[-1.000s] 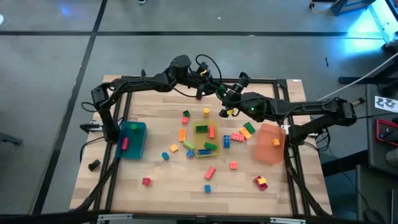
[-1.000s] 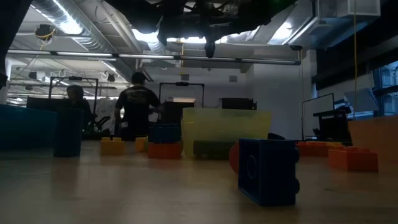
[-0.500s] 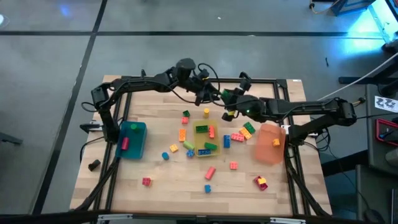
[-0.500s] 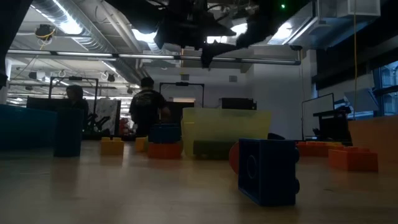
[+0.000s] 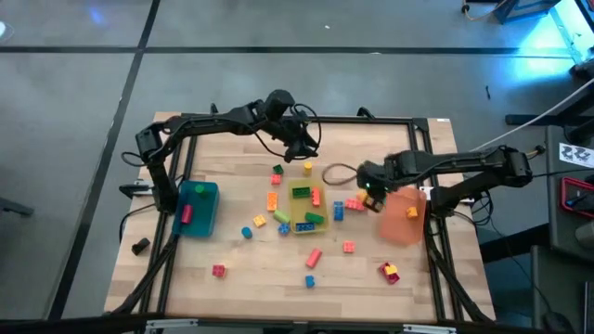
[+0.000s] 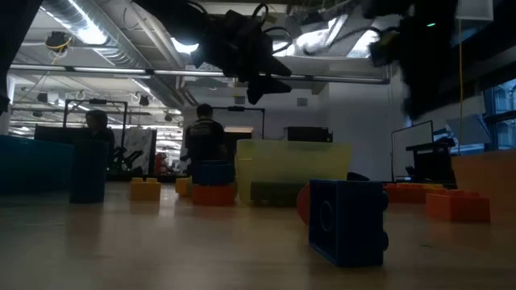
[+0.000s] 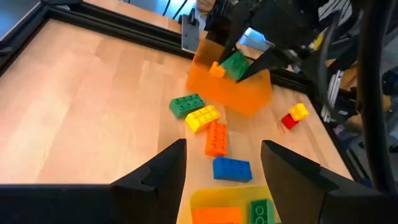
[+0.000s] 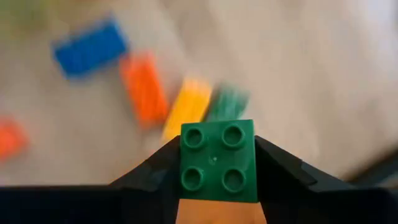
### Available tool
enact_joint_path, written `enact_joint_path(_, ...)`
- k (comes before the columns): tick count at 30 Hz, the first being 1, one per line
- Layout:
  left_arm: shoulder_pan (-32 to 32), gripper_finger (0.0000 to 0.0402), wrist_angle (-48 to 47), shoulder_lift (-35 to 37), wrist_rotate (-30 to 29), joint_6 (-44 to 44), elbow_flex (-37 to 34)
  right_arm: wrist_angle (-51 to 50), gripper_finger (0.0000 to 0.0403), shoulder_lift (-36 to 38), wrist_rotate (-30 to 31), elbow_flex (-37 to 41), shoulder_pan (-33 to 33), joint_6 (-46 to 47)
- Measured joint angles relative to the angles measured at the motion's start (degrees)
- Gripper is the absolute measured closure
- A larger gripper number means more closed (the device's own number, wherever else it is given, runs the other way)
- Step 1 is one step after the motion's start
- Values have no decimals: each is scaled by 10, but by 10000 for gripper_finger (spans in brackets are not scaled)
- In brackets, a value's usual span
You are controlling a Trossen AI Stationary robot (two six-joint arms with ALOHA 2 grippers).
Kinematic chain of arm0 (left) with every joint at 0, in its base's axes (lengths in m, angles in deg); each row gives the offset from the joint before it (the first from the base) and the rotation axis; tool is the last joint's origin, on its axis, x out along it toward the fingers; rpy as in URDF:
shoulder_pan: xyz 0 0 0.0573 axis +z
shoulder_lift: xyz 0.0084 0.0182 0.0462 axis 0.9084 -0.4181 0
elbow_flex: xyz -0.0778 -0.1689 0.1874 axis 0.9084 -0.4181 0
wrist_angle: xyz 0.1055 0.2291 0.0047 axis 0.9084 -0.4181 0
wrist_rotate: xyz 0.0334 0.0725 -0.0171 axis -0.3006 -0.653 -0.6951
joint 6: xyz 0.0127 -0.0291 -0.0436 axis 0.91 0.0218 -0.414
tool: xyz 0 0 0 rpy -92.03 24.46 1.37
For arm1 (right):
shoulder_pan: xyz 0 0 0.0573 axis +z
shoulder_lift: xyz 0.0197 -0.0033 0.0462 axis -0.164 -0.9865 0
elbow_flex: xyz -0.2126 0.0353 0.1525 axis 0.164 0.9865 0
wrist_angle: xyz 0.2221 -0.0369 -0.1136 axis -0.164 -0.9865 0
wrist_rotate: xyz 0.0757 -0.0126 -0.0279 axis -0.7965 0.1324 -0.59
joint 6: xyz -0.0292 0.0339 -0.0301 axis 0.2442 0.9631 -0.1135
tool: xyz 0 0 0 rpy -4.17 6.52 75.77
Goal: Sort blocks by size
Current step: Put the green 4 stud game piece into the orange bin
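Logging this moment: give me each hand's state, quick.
Left hand: open, holding nothing, above the table by the yellow bin.
Right hand: closed on a green block, beside the orange bin.

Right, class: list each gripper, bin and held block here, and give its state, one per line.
left gripper: open, empty, above the table.
right gripper: shut on the green block.
green block: held, studs showing.
orange bin: one orange block inside.
yellow bin: holds several blocks.
blue bin: holds a pink block.
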Motion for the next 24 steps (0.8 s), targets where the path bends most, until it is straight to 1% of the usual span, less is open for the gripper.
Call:
enact_joint_path(3,-3,210,-4,0,-13,9,0,-78,235,0,-44,0,31,67)
enact_joint_path(6,-4,210,-9,0,-17,14,0,-122,238,0,-50,0,67,124)
enact_joint_path(9,-4,210,-9,0,-18,15,0,-142,238,0,-57,0,97,159)
enact_joint_path(16,-4,210,-12,0,-18,19,0,-162,224,0,-112,0,148,195)
enact_joint_path(24,-4,210,-11,0,-18,24,0,-159,222,0,-114,0,189,209)
